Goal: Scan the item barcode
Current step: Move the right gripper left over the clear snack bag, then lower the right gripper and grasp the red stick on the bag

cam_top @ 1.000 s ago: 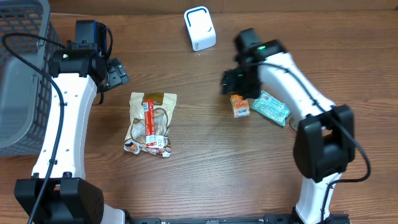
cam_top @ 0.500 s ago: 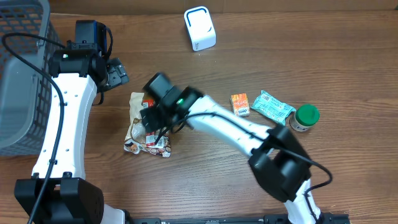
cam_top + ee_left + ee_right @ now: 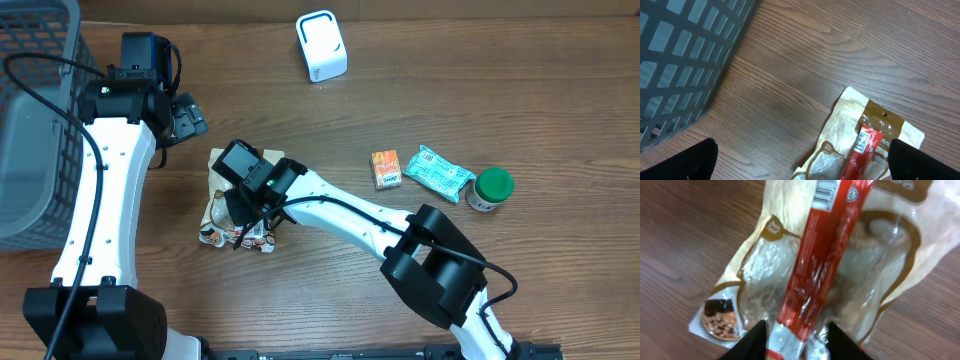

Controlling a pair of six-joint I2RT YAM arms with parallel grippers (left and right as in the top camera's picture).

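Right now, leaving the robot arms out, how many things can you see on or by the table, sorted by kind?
Snack packs: 4 (tan pouch, red stick, orange pack, teal wrapper)
Jars: 1 (green-lidded jar)
Scanners: 1 (white scanner)
Baskets: 1 (grey basket)
Total: 7

Overhead: bright, even, diffuse; faint soft shadows round bag [image 3: 218, 165]. Right wrist: close, blurred; glare streaks on bag film. Left wrist: sharp; dim patch on table [image 3: 840, 45] left of bag.
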